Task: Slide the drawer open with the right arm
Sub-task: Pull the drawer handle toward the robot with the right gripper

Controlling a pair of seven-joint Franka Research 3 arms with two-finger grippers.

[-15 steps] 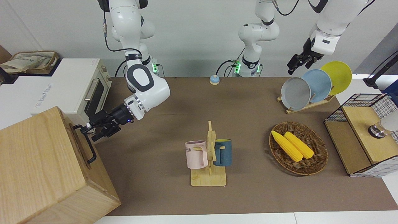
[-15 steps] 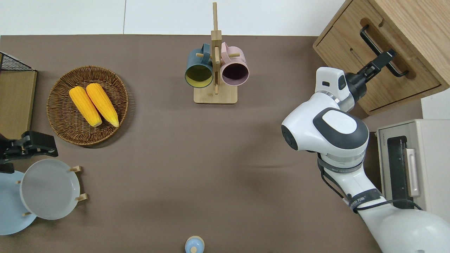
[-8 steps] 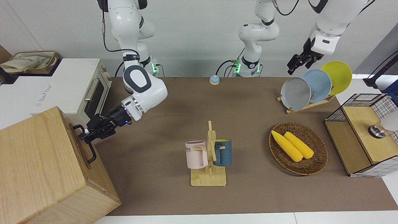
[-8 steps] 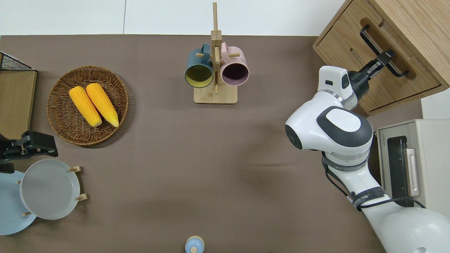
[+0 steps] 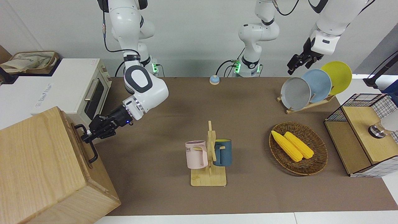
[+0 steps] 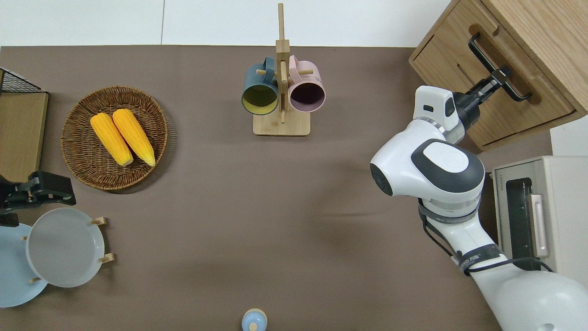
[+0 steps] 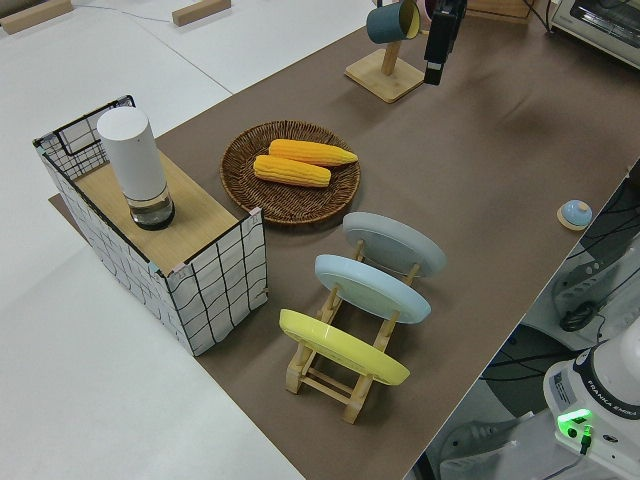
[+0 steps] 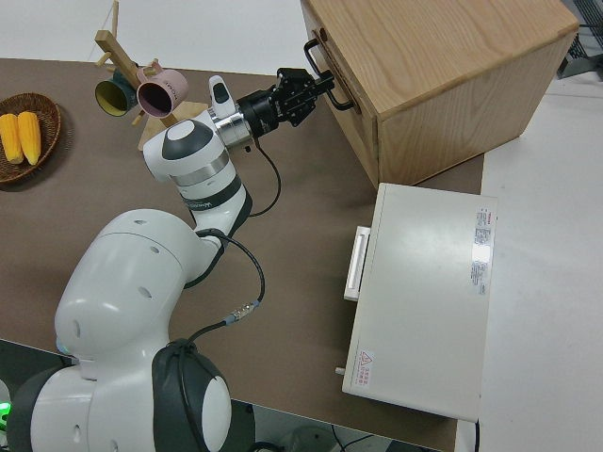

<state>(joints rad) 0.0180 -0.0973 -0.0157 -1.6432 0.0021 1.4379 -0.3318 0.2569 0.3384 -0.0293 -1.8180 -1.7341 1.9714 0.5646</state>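
Since a second ago the right arm (image 6: 427, 168) has pulled back a touch and the drawer (image 6: 494, 89) has slid out a little from the big wooden box (image 5: 40, 168); in the overhead view a step now shows between the drawer front and the box edge. The right gripper (image 5: 88, 134) has its fingers clamped on the thin black handle (image 6: 498, 66), near the end of the bar closer to the robots. In the overhead view the drawer sits up around 1 o'clock, at the right arm's end of the table, with the white toaster oven (image 6: 539, 216) beside the box, nearer to the robots, around 4 o'clock.

Everything else looks the same as before: mug rack (image 6: 281, 87) at 12 o'clock, wicker basket (image 6: 73, 138) with two corn cobs (image 6: 121, 138) around 10 o'clock. Left arm (image 5: 323, 31) is parked, and its fingers are wide open.
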